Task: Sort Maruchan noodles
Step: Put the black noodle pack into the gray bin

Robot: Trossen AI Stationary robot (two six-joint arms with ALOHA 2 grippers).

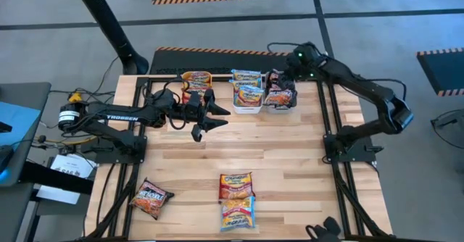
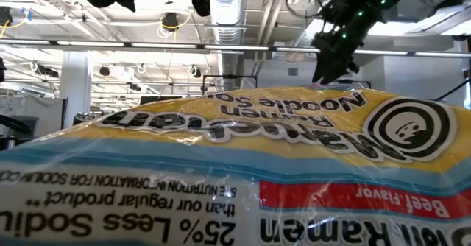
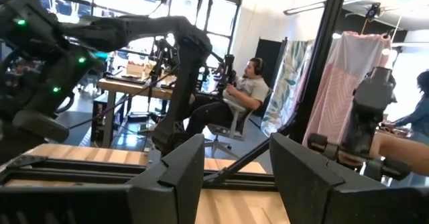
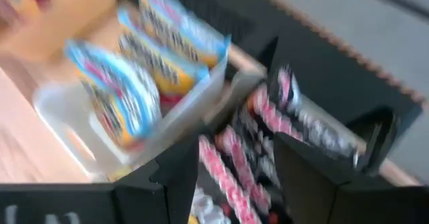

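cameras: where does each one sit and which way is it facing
High: overhead, straight down on the table; both arms show.
Low: at tabletop height, a packet fills it; arms above.
Left wrist: on the left arm, level toward the room and a seated person; own fingers below.
Right wrist: over the bins; right pincer above dark packets.
Shared: high and right wrist both show the bins.

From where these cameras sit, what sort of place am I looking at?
Most likely a robotics lab or workshop. Two robot arms are mounted on a wooden table, exposed ducts and pipes run across the ceiling, and a person sits at a workbench behind.
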